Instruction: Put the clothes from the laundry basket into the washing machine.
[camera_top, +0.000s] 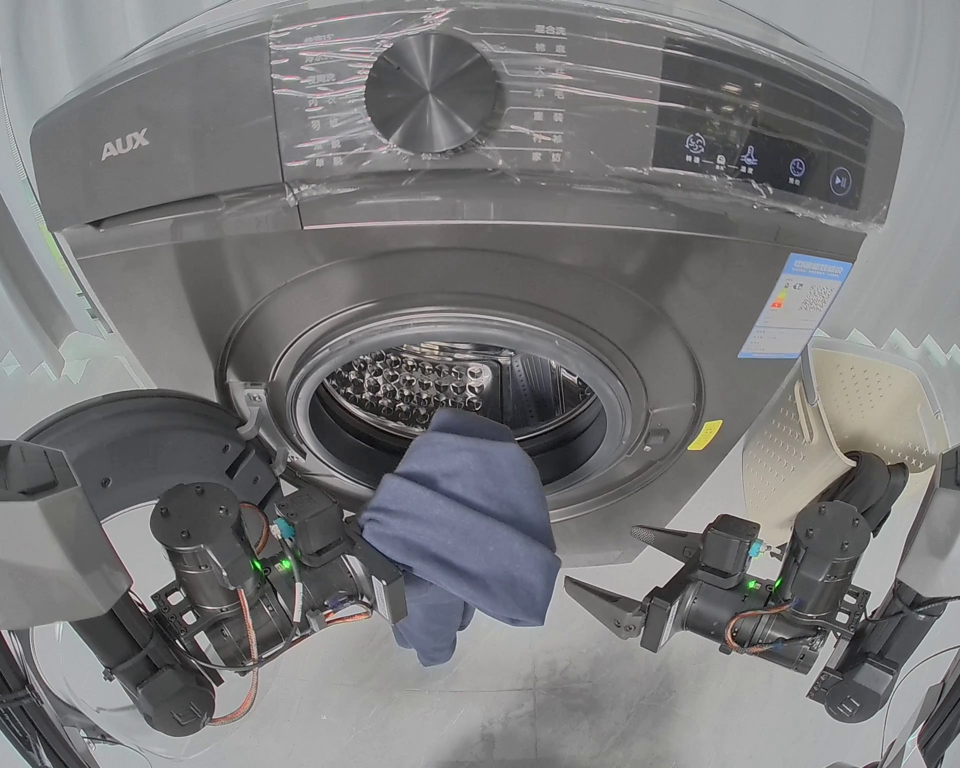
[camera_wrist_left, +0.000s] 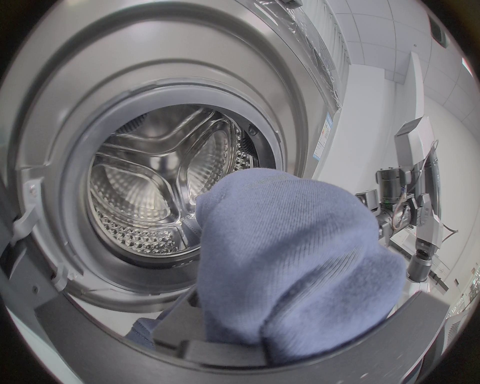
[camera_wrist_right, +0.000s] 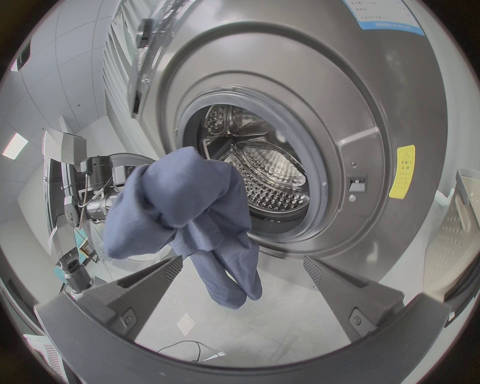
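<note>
1. left gripper (camera_top: 395, 590): low, in front of the machine's mouth, clamped on a blue garment (camera_top: 470, 510). Pads are buried in the cloth, so I can't tell how much fabric is pinched.
2. right gripper (camera_top: 610, 565): jaws apart, nothing in them, off to the right of the garment and close to it.
3. Garment: bunched lump hanging off the left gripper, just outside the lower lip of the opening. The top bulge is level with the mouth and a tail dangles below the gripper. Not in the drum yet. Can't tell if it touches the rim.
4. Handling, my read: knit, soft, light, zero stiffness. It will drape and swing, and it won't slip much. Nothing fragile. The risk is the tail catching on the lip. A hold near the middle of the bunch would suit best, since an edge grip leaves a long trailing end.
5. washing machine (camera_top: 500, 260): door (camera_top: 130, 440) swung open to the left and partly cut off behind the left arm. The drum (camera_top: 420, 385) looks bare where visible, but its lower front is blocked by the garment.
6. laundry basket (camera_top: 870, 410): right of the machine, with its perforated walls and open top showing. Its inside is partly hidden, so I can't say whether clothes remain.
7. Garment type (shirt, trousers) is not readable from the bunch.
</note>
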